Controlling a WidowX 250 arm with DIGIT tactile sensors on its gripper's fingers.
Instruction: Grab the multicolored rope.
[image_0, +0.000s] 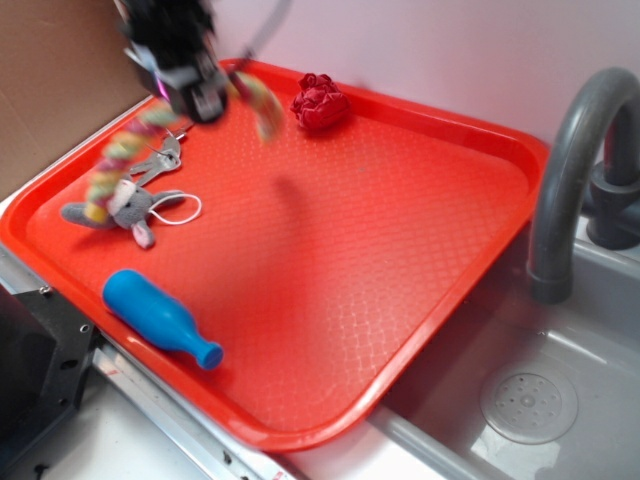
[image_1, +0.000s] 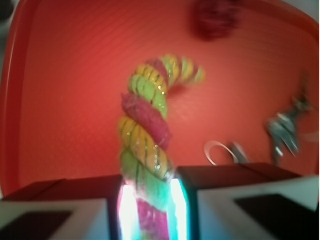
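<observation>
fingers (image_0: 205, 98) of the arm sit at the upper left of the exterior view, above the far left corner of the red tray (image_0: 440, 250), and they are blurred. the multicolored rope (image_0: 118, 160) passes through them: one end droops down to the left toward the grey plush mouse (image_0: 125, 210), the other end sticks out to the right, raised off the tray. just beside the mouse lies a small bunch of metal keys (image_0: 160, 160), and the mouse's white cord loops to its right. a dark red fabric ball (image_0: 320, 102) rests near the tray's far rim, apart from the rope. a blue bottle (image_0: 160, 318) lies on its side near the front left edge. right of the tray is a grey sink (image_0: 560, 400) with a curved faucet (image_0: 575, 170).

from the wrist view, the fingers (image_1: 150, 210) are closed tight on the rope (image_1: 147, 125), one pad pressed to each side of it. the rope rises from between them and bends right at its end, above the tray (image_1: 65, 100). the ball (image_1: 216, 17) shows blurred at the top, the keys (image_1: 285, 130) at the right.
</observation>
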